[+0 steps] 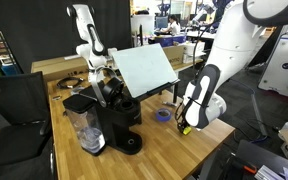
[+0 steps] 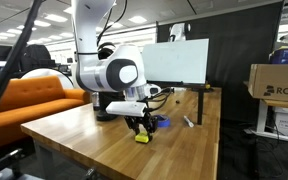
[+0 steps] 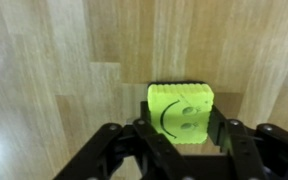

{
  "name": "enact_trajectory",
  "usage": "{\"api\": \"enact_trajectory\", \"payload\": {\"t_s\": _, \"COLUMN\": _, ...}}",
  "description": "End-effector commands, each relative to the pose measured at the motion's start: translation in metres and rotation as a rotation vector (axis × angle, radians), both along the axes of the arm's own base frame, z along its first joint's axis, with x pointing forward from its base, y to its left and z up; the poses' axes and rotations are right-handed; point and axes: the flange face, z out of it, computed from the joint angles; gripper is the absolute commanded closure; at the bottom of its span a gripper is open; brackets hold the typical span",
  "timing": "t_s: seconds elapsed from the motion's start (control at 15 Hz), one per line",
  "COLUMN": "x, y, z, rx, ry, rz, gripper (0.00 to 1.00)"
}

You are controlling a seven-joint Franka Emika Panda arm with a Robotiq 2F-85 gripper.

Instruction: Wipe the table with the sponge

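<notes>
In the wrist view the end effector (image 3: 184, 130) leaves the lower edge of the sponge (image 3: 181, 104) mostly visible.

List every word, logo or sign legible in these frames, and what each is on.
"ROBO", cut off at the frame edge: on the cardboard box in an exterior view.
Smiley face, no letters: on the sponge in the wrist view.
Nothing else is readable.

Light-brown wooden table (image 3: 44, 60), plank grain visible, smooth with low sheen; sponge (image 3: 180, 105) of yellow foam, matt, finely porous; gripper (image 3: 182, 130) black and matt; arm shell (image 2: 109, 72) glossy white plastic; coffee machine (image 1: 114, 118) black plastic, semi-gloss
</notes>
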Motion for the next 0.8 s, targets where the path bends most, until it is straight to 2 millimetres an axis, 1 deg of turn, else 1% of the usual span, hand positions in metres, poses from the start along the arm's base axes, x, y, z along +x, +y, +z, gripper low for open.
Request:
{"api": "enact_trajectory", "payload": {"t_s": 0.0, "x": -0.008, "y": -0.03, "z": -0.014, "rx": -0.036, "ry": 0.02, "rz": -0.034, "gripper": 0.71}}
{"api": "enact_trajectory", "payload": {"t_s": 0.07, "x": -0.009, "y": -0.034, "z": -0.014, "rx": -0.042, "ry": 0.022, "rz": -0.044, "gripper": 0.71}}
{"api": "enact_trajectory", "payload": {"t_s": 0.13, "x": -0.01, "y": -0.033, "z": -0.014, "rx": -0.041, "ry": 0.022, "rz": -0.045, "gripper": 0.71}}
{"api": "enact_trajectory", "payload": {"t_s": 0.4, "x": -0.006, "y": -0.004, "z": -0.008, "rx": -0.014, "ry": 0.012, "rz": -0.006, "gripper": 0.71}}
{"api": "enact_trajectory", "payload": {"t_s": 0.53, "x": -0.001, "y": 0.016, "z": -0.003, "rx": 0.002, "ry": -0.002, "rz": 0.031, "gripper": 0.71}}
{"api": "enact_trajectory", "payload": {"t_s": 0.73, "x": 0.009, "y": 0.062, "z": 0.003, "rx": 0.037, "ry": -0.024, "rz": 0.101, "gripper": 0.71}}
